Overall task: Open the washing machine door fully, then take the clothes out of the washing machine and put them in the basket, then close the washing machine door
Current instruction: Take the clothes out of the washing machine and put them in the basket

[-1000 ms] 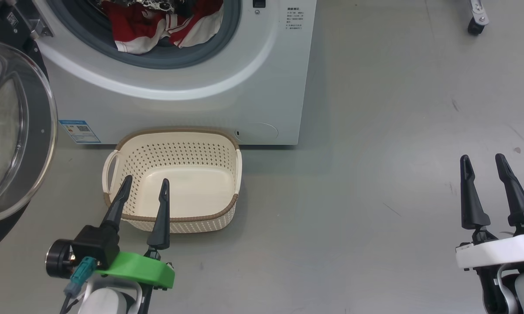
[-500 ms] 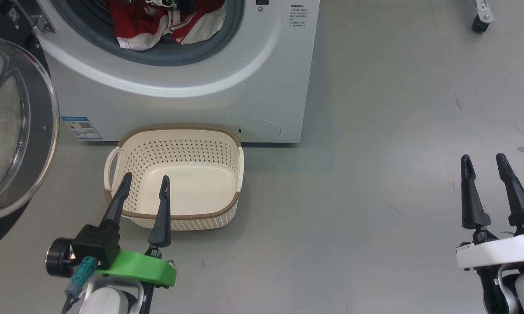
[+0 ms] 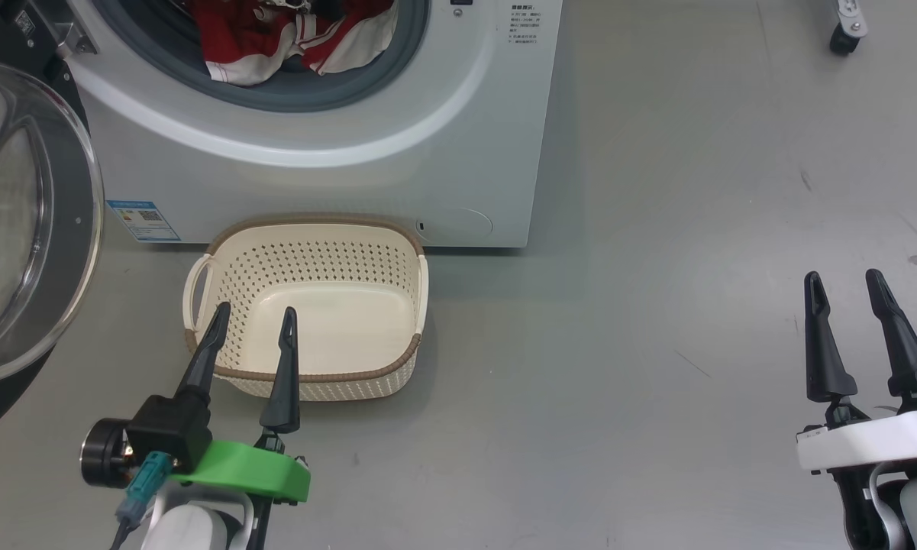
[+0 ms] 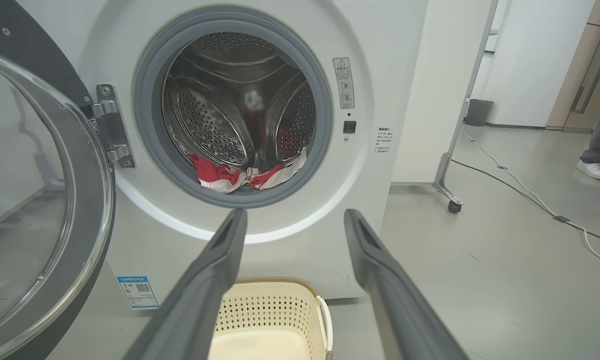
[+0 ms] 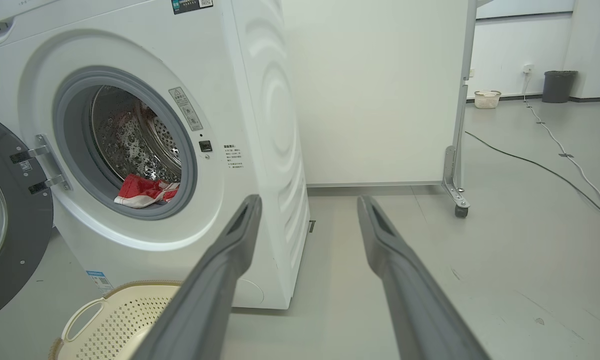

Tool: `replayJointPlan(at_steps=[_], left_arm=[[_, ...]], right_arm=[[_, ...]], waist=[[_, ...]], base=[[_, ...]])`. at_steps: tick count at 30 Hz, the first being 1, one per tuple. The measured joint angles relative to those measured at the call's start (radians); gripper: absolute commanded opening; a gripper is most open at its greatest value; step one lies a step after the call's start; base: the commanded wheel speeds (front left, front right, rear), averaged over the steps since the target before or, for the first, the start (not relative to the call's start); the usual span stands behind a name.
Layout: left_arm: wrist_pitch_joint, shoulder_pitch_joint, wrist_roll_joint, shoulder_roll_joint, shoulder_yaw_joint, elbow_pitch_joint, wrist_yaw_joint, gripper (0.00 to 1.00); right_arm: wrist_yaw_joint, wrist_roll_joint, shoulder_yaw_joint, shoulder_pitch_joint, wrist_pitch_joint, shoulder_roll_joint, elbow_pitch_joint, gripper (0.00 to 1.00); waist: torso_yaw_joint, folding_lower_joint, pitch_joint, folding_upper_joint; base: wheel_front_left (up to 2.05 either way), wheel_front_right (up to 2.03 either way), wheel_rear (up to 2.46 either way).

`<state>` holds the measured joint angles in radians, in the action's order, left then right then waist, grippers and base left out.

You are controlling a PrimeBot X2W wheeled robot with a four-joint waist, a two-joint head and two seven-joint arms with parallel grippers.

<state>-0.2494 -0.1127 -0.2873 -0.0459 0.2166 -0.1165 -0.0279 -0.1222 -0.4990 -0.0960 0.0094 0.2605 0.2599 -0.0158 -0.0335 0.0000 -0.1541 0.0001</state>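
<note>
The washing machine [image 3: 336, 176] is the rigid thing to fear. A reach into its drum from this low stance could knock a forearm against the grey seal or the white front if the arm goes in off-centre. The washing machine door [image 3: 23, 221] stands swung wide on the robot's left, close beside the left arm, so a careless outward sweep could strike its glass bowl. Whether it is at its full stop I cannot tell. The basket [image 3: 317, 391] sits empty on the floor just in front of the machine, below the opening. A forward lunge might shove it aside, and a drop would then miss. The clothes [image 3: 237, 38] lie heaped at the drum's front lip, partly draped on the seal, so a shallow pinch may take one layer and let the rest slip to the floor. The left fingers [image 3: 282, 374] hover apart over the basket's near rim, holding nothing. The right fingers [image 3: 821, 351], likewise spread and empty, hang well off to the right.
</note>
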Motion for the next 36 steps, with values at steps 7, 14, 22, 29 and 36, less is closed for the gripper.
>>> replayJointPlan(at_steps=[7, 14, 22, 29, 36], left_arm=[[0.0, 0.001, 0.0, 0.0, 0.006, 0.001, -0.003, 1.0], [0.0, 0.003, 0.0, 0.001, 0.01, 0.003, -0.004, 1.0], [0.0, 0.004, -0.002, 0.001, 0.015, 0.005, -0.011, 1.0], [0.0, 0.006, -0.012, 0.001, 0.017, 0.007, -0.017, 1.0], [0.0, 0.006, -0.014, 0.001, 0.023, 0.007, -0.02, 1.0]], right_arm=[[0.0, 0.0, -0.003, 0.0, 0.0, 0.0, 0.0, 1.0], [0.0, 0.0, -0.005, 0.0, 0.0, 0.0, 0.0, 1.0], [0.0, 0.0, -0.005, 0.0, 0.0, 0.0, 0.001, 1.0], [0.0, 0.0, -0.007, 0.0, 0.0, 0.0, 0.001, 1.0], [0.0, 0.0, -0.01, 0.0, 0.0, 0.001, 0.002, 1.0]], waist=[[-0.002, 0.0, -0.001, 0.0], [-0.003, 0.0, -0.002, 0.0], [-0.002, 0.0, -0.003, 0.0], [-0.002, 0.0001, -0.003, 0.0], [-0.002, 0.0, -0.005, 0.0]], base=[[0.0, 0.0, 0.0], [0.0, 0.0, 0.0], [0.0, 0.0, 0.0], [0.0, 0.0, 0.0], [0.0, 0.0, 0.0]])
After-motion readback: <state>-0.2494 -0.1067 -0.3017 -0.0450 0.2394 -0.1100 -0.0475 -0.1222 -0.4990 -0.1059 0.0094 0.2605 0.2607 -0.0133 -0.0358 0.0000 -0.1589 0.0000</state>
